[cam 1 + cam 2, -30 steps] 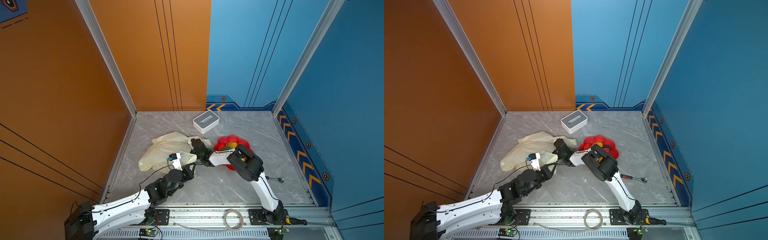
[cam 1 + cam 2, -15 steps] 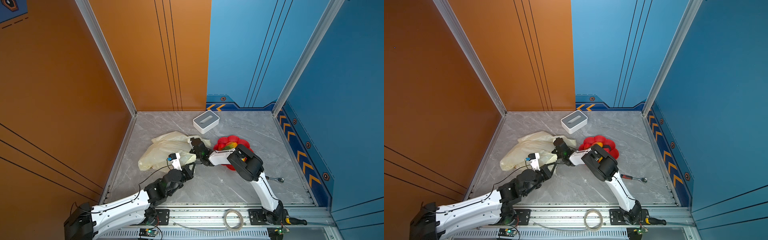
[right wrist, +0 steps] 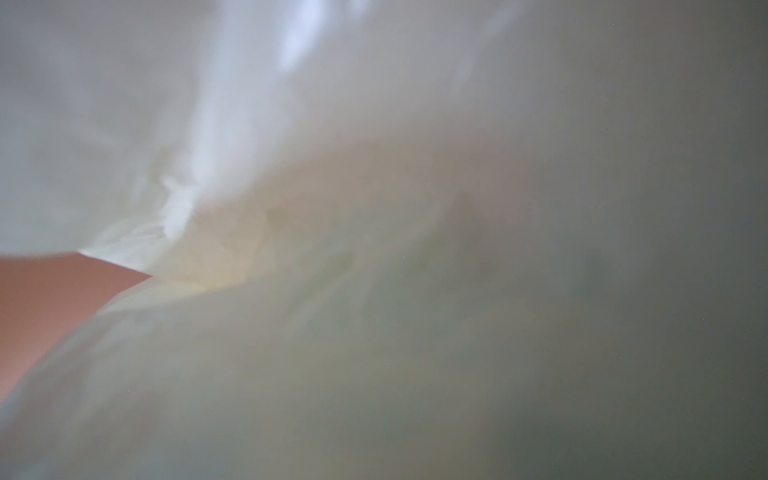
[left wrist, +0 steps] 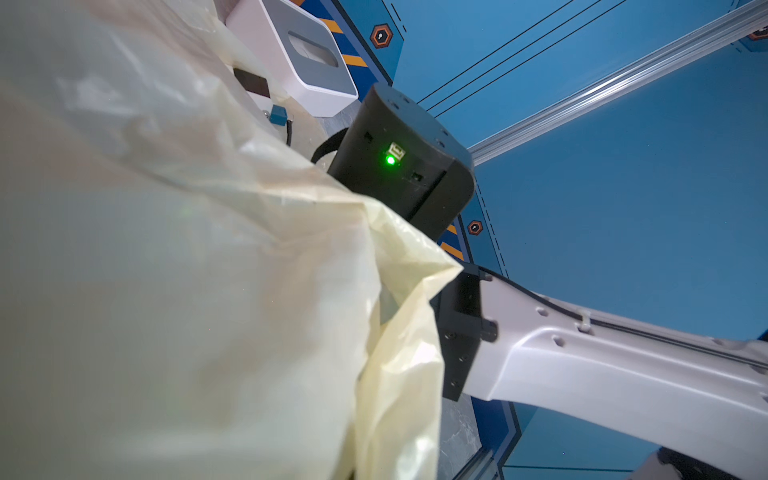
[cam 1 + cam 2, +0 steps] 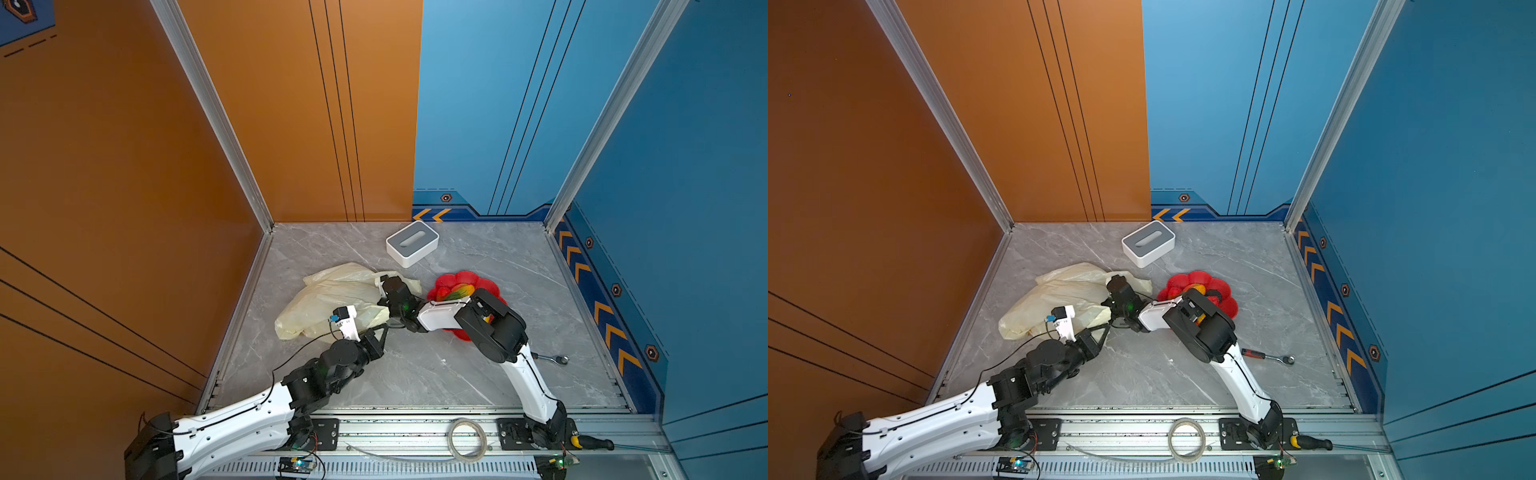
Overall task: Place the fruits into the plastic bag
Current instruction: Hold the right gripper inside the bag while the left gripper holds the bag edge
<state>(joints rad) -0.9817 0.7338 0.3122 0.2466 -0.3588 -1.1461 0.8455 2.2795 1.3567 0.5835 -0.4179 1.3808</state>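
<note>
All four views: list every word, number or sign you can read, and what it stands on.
No words or numbers are readable.
Orange chevrons: on the blue wall trim.
Hexagon badges: same trim, nothing legible inside.
White mark beside the green light on the right arm: too small to read.

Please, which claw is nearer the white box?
Right: the right claw reaches into the plastic bag near the white box; the left claw sits farther, at the bag's front.

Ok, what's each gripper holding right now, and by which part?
Left gripper pinches the plastic bag at its mouth edge. Right gripper is buried in the bag; cannot tell.
</note>
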